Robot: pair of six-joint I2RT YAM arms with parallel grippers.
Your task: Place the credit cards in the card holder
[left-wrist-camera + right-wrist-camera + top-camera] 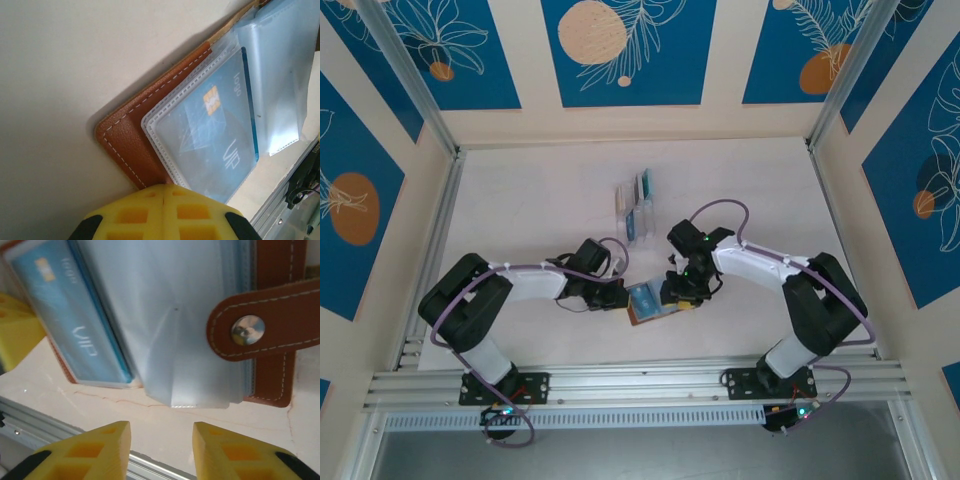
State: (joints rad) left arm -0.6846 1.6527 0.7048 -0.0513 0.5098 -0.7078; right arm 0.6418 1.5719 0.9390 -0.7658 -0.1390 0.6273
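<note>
Toward the middle of the table's (540, 200) near edge, a little in from the aluminium rail (640, 378), the card holder (650, 303) lies open and flat with its pale pockets facing up. The left gripper (623, 299) reaches it from the left side and the right gripper (678, 300) stands just over its right side. In the left wrist view the left gripper's yellow fingers (135, 212) are pressed together with no gap between them, and their tips sit right at the near corner of the brown stitched leather cover. Whether they pinch the leather or only press against it cannot be told. Just beyond them a blue card (220, 135), with a gold chip and the letters VIP, is already tucked inside one clear ribbed pocket. A stack of empty translucent pockets (280, 75) fans out beside it. In the right wrist view the right gripper's two yellow fingers (85, 450) stand apart with nothing between them, hovering over the bare table beside the holder's edge and not touching it. Above them the loose pockets spread across the holder, and the brown snap tab (265, 330) with its metal stud lies folded over the right-hand side. The blue card shows at the left, next to a yellow finger of the other gripper. Well apart, toward the middle of the table's far edge, a clear plastic rack (636, 205) stands with teal and dark card edges showing at its far end, too small to count.
</note>
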